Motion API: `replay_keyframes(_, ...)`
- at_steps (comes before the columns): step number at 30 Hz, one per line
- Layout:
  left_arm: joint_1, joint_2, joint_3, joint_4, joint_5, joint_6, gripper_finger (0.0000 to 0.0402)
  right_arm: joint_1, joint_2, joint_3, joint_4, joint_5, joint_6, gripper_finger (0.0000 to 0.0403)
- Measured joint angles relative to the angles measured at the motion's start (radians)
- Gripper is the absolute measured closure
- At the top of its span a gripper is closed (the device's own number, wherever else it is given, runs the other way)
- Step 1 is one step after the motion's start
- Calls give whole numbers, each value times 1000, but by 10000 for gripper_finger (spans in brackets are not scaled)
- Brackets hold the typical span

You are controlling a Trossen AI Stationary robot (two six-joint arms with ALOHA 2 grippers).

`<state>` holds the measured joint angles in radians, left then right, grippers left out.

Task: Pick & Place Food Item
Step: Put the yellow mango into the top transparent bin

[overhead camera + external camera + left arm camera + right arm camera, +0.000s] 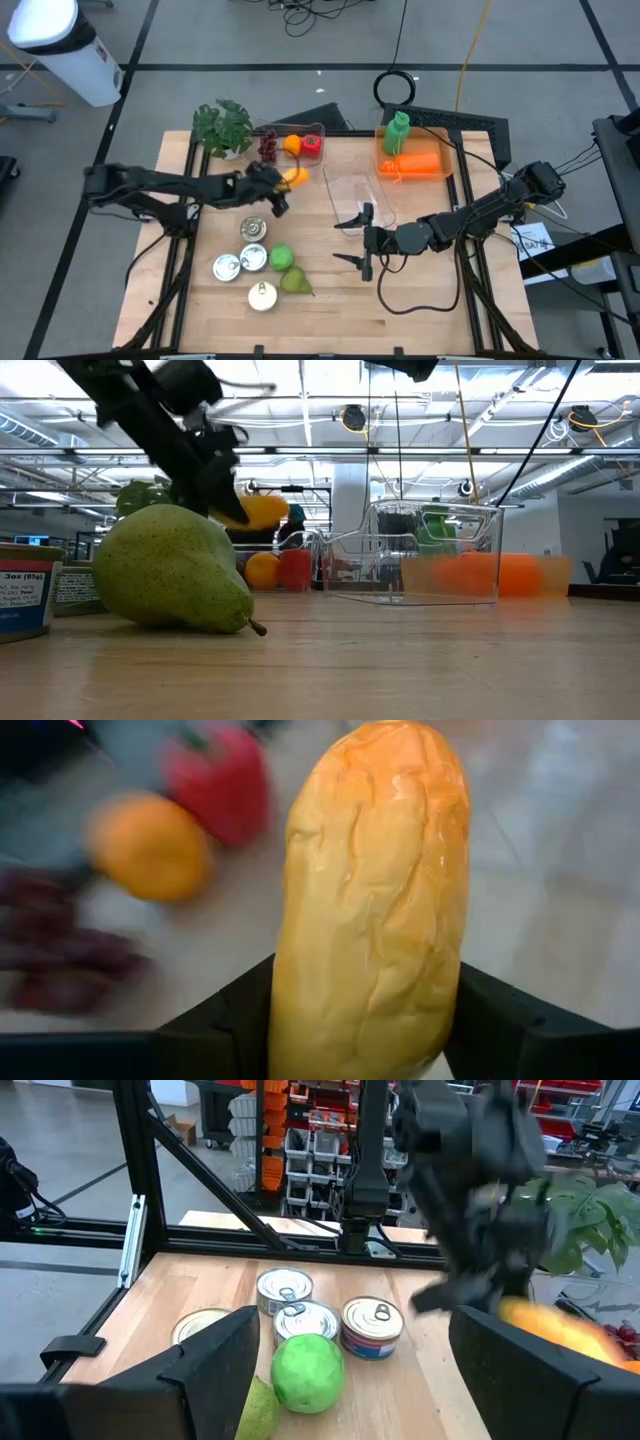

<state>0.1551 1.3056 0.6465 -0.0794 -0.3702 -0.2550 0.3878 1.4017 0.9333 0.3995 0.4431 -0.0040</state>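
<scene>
Wooden surface [420, 290] carries a clear bin [352, 196], apparently empty. Left gripper [278, 184] has its jaws closed on the yellow bread roll [370, 900], lifted above the surface. Right gripper [361, 238] waits beside the bin, jaws wide.

Grey floor [250, 40], white bin [65, 50], ceiling lights [350, 417], parts shelves [320, 1140] behind.

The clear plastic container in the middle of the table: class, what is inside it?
The clear plastic container looks empty in the high view; bare table shows through it. In the low view, the orange items behind show through its walls, not inside.
</scene>
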Motion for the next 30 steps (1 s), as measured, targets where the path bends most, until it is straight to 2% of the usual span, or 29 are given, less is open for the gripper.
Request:
replay_keyframes(3,5,-119,0,-30,-79,-1,165,0,0,0,0,0,0,97)
replay_keyframes(7,30,-232,0,-24,-146,-15,178,0,0,0,4,0,0,97)
replay_keyframes(10,79,-264,0,-25,-184,-18,196,0,0,0,6,1,0,97)
replay_keyframes(15,197,-236,0,-32,-183,-60,195,0,0,0,7,0,1,97)
replay_keyframes(20,305,-159,0,-36,-92,18,178,-1,0,0,7,0,1,97)
replay_keyframes(24,382,-106,0,-36,17,37,193,-1,0,0,7,0,-5,97)
replay_keyframes(30,441,-59,0,10,200,308,196,-2,0,0,7,0,-6,97)
